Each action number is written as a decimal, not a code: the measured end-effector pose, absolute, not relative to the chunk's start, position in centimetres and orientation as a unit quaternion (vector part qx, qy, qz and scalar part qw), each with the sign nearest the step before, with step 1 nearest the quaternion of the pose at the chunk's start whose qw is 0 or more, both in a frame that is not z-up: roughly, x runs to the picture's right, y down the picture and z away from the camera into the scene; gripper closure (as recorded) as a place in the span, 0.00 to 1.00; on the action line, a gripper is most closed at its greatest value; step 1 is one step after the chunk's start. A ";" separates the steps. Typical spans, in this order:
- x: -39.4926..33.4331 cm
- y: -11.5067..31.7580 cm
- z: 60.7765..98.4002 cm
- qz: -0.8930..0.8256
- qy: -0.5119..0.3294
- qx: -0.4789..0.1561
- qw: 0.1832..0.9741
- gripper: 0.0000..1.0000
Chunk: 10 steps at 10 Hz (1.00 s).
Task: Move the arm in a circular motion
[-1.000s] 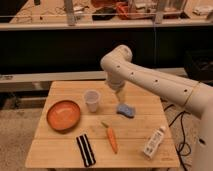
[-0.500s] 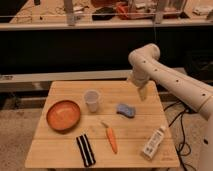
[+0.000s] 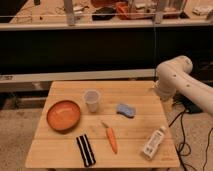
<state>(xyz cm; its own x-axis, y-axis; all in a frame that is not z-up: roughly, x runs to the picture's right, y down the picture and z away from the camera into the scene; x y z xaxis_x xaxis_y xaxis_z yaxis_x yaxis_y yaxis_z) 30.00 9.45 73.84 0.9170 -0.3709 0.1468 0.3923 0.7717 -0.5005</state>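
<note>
The arm point(image 3: 181, 80) is swinging further right: a second ago its elbow was hanging behind the sponge, half a second ago to the right of it, and now it is sitting past the right edge of the surface point(image 3: 135, 125). The hand point(image 3: 161, 92) is pointing down just at that right rim, near the far corner; whether it is spread or pressed together I cannot tell, and it is holding nothing that shows.

The things are lying unmoved: an orange bowl point(image 3: 63, 115) at the left, a clear cup point(image 3: 92, 100) beside it, a blue sponge point(image 3: 125, 110) in the middle, a carrot point(image 3: 111, 139) nearer, a black striped piece point(image 3: 85, 149) at the front, a white bottle point(image 3: 154, 142) on its side at the front right.
</note>
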 end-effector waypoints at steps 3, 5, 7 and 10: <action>29.7 12.7 69.9 -0.209 -0.026 -0.254 0.944 0.20; 27.3 13.2 68.8 -0.225 -0.036 -0.248 0.942 0.20; 22.7 13.6 68.3 -0.239 -0.055 -0.247 0.938 0.20; 15.4 14.0 67.8 -0.254 -0.083 -0.262 0.927 0.20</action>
